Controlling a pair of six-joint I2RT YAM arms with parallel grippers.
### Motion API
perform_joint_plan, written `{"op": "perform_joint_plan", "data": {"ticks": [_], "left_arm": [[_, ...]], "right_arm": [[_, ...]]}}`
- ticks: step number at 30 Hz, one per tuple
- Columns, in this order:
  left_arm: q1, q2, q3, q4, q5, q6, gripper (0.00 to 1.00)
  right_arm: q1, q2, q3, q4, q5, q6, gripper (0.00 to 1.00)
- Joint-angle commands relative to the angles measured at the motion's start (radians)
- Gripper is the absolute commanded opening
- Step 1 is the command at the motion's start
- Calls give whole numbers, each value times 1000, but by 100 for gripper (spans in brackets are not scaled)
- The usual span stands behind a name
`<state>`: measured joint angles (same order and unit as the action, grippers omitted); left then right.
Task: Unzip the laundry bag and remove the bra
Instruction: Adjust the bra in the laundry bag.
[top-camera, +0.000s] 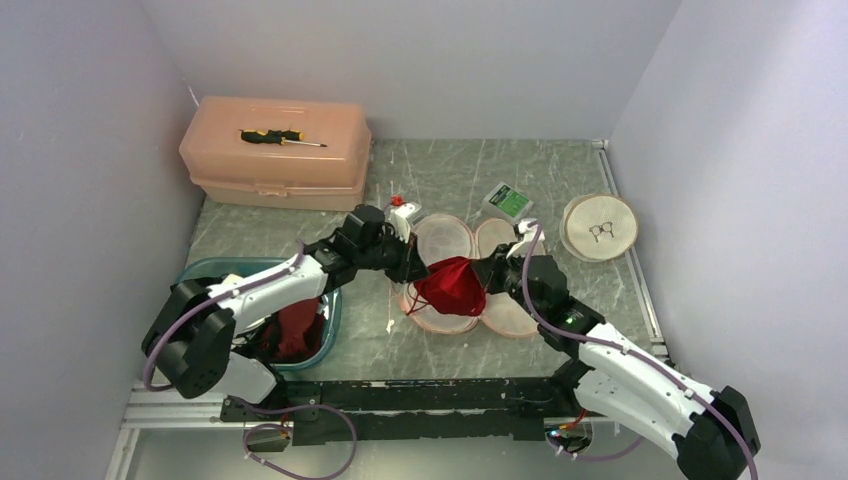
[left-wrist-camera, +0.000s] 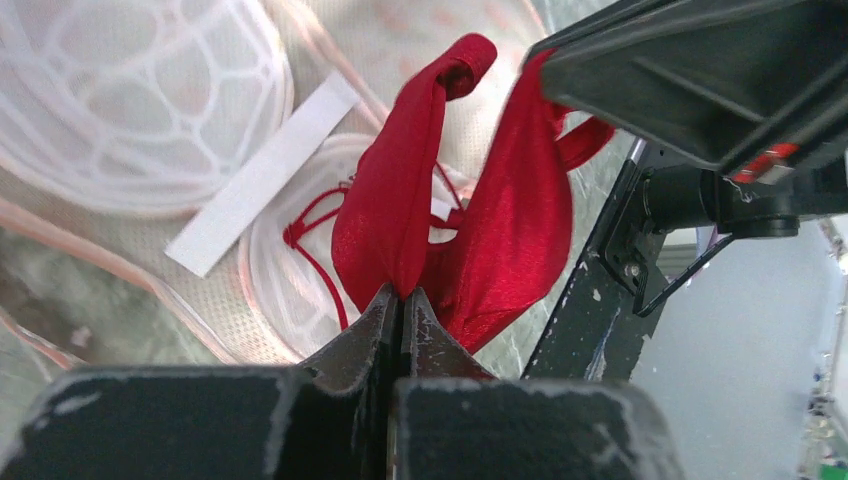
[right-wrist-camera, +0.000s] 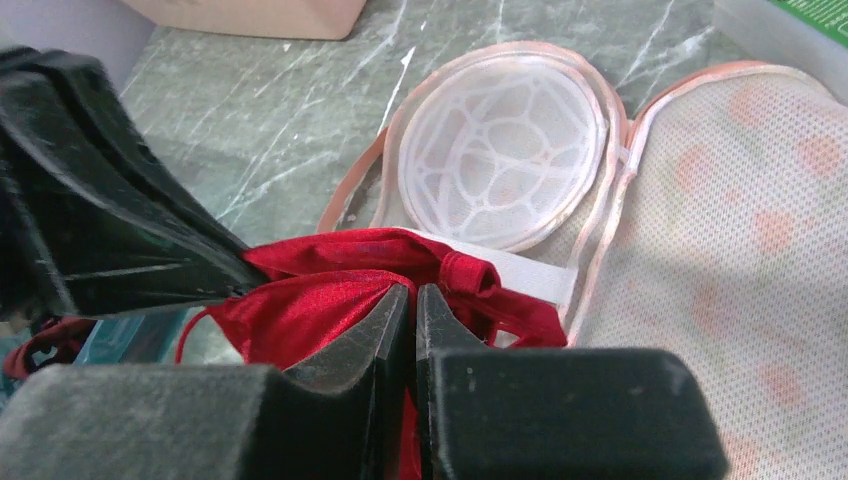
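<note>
Unzipping looks done, the laundry bag (top-camera: 443, 238) lying spread open; left gripper (left-wrist-camera: 402, 300) and right gripper (right-wrist-camera: 412, 295) are each clamping down on the bra (top-camera: 452, 284), holding it bunched between them over the open bag, carrying it clear not yet done

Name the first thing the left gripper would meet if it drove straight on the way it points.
The bra, pinched in the left gripper, whose jaws are shut. Beyond that fabric the right gripper, also clamped on the bra, probably comes next, though depth is unclear.

2 arms angled inward, left gripper (left-wrist-camera: 402, 296) and right gripper (right-wrist-camera: 413, 292) both clamped on the bra (top-camera: 452, 285)
</note>
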<state>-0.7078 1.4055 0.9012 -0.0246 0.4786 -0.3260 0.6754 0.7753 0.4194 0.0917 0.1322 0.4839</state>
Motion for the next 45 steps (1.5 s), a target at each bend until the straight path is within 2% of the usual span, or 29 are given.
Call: {"op": "perform_joint_plan", "data": {"ticks": [1, 5, 8, 12, 17, 18, 23, 24, 29, 35, 37, 43, 45], "left_arm": [[16, 44, -42, 164, 42, -183, 3], [27, 70, -79, 237, 27, -251, 4], [35, 81, -97, 260, 9, -290, 13], [39, 80, -87, 178, -65, -302, 29], [40, 38, -97, 82, -190, -315, 56], [40, 24, -103, 70, -210, -317, 67], [40, -50, -123, -13, -298, -319, 74], [40, -67, -125, -40, -321, -322, 92], [39, -179, -148, -127, -473, -350, 94], [34, -261, -135, -112, -457, -336, 94], [26, -254, -115, -85, -397, -329, 92], [-19, -188, -34, -29, -267, -330, 84], [-25, -174, -22, -25, -257, -332, 84]], "right_arm": [[-21, 9, 7, 83, -25, 39, 10], [-27, 65, 14, 85, -14, 36, 10], [-29, 122, 4, 118, -3, 45, 10], [-33, 214, 15, 165, 1, 55, 10], [-34, 323, 61, 204, -7, 57, 10], [-34, 343, 72, 208, -8, 59, 10], [-33, 429, 108, 231, -22, 58, 11], [-34, 443, 115, 231, -24, 58, 11], [-31, 510, 153, 225, -31, 57, 11], [-33, 582, 201, 206, -48, 67, 16], [-31, 586, 213, 196, -47, 73, 21], [-32, 527, 257, 103, 3, 81, 51], [-32, 495, 275, 57, 29, 77, 57]]}}
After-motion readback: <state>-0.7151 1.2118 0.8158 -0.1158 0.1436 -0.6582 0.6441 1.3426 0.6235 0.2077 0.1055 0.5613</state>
